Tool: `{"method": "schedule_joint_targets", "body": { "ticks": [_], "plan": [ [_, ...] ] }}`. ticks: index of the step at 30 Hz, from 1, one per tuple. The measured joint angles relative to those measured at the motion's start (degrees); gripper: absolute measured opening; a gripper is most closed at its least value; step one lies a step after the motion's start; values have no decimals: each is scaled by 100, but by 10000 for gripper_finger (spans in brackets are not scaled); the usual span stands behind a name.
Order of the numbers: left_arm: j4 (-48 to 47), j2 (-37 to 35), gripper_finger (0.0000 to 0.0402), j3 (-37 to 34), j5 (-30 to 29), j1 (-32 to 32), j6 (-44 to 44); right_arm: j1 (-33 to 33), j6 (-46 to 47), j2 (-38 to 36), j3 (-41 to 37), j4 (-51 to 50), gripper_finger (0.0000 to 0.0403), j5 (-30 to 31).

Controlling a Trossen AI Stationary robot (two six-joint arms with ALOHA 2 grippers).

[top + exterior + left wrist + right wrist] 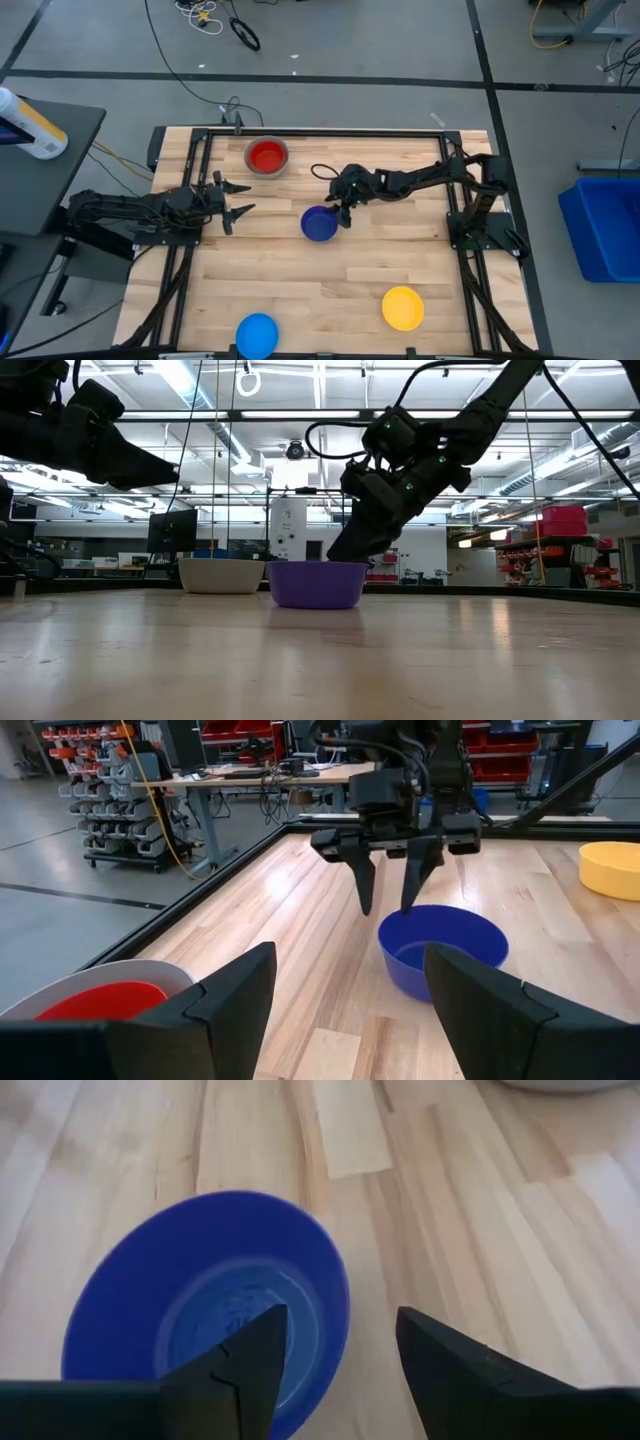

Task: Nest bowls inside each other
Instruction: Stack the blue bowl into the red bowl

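We count five small round plastic bowls on the wooden surface (300,270). One red plastic bowl (267,156) sits nested inside one grey plastic bowl (251,166) near the far edge, so only the grey rim shows around it. One dark blue plastic bowl (319,224) stands alone at the centre. One yellow plastic bowl (403,307) and one light blue plastic bowl (257,334) lie well apart along the near edge, yellow toward the right arm's side, light blue nearer the middle.

Two arms, two grippers. The right gripper (343,212) is over the dark blue bowl's rim on its right-arm side, pointing down; its fingers (365,880) are spread, one inside the rim and one outside it, straddling the wall. We cannot tell whether either finger touches the wall. In the low view the bowl sits flat on the surface.

The left gripper (240,198) waits above the surface on its own side, to the left of the grey-and-red pair and the dark blue bowl, apart from both; its fingers (230,995) are spread wide and hold nothing.
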Motion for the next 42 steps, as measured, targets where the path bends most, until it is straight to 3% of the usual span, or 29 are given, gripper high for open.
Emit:
{"method": "schedule_joint_targets", "body": {
  "ticks": [12, 16, 19, 23, 25, 34, 42],
  "plan": [
    [-2, -2, 261, 0, 2, -2, -3, 189, 144, 310, 0, 36, 184, 12],
    [-2, -2, 261, 0, 2, -1, -23, 305, 163, 345, 0, 100, 169, 348],
    [-2, -2, 261, 0, 2, 0, -23, 338, 153, 345, 0, 274, 130, 401],
    [-2, -2, 261, 0, 2, 1, -23, 338, 359, 345, 0, 525, 28, 523],
    [-3, -2, 261, 0, 2, 1, -23, 347, 322, 345, 0, 723, 11, 722],
    [-4, -2, 261, 0, 0, 1, -23, 217, 275, 345, 34, 2054, 4, 741],
    [-12, -1, 261, 0, -1, 1, -16, -184, 178, 933, 989, 2645, 2, 909]
  ]
}}
